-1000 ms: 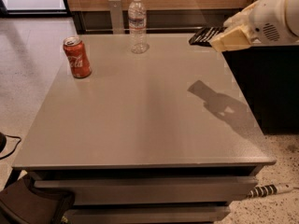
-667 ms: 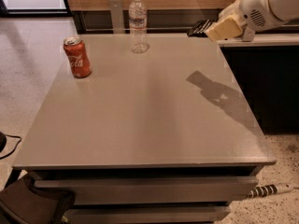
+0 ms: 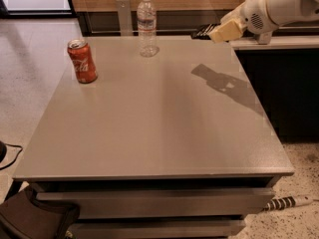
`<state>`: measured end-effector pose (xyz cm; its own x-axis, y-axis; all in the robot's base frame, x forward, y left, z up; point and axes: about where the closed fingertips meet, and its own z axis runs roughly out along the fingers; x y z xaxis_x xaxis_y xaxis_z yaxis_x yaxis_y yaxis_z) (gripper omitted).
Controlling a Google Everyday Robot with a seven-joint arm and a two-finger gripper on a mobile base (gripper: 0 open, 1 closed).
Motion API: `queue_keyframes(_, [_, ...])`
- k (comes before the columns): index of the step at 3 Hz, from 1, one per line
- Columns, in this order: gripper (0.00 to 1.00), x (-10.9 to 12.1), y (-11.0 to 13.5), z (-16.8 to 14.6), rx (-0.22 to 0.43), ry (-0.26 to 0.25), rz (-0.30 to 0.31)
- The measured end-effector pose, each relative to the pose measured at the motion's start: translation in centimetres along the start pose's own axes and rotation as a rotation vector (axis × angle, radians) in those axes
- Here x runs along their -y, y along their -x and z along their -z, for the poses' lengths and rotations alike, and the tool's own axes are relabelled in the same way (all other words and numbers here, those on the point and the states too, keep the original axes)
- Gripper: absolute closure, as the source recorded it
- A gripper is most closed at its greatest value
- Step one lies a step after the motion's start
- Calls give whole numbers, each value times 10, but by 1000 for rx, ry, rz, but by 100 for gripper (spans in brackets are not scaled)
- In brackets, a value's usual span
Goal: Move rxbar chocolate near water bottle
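The rxbar chocolate is a flat black bar that sticks out to the left of my gripper. The gripper is shut on it and holds it in the air over the far right edge of the grey table. The arm comes in from the upper right. The water bottle, clear with a white cap, stands upright at the far middle of the table, well left of the bar. The gripper's shadow falls on the table's right side.
A red soda can stands upright at the far left of the table. A dark counter runs along the right, behind the arm. A wood-panelled wall stands behind the table. A dark bag lies on the floor at the front left.
My gripper has moved left and slightly down with the black bar, toward the water bottle. Its shadow has moved left across the table. The bottle and can have not moved.
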<state>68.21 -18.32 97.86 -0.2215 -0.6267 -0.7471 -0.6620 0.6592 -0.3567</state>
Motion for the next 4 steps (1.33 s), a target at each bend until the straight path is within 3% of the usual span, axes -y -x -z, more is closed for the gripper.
queue_keyframes(2, [100, -14, -15, -73, 97, 141, -62])
queue_keyframes(4, [100, -31, -8, -125, 201, 226, -77])
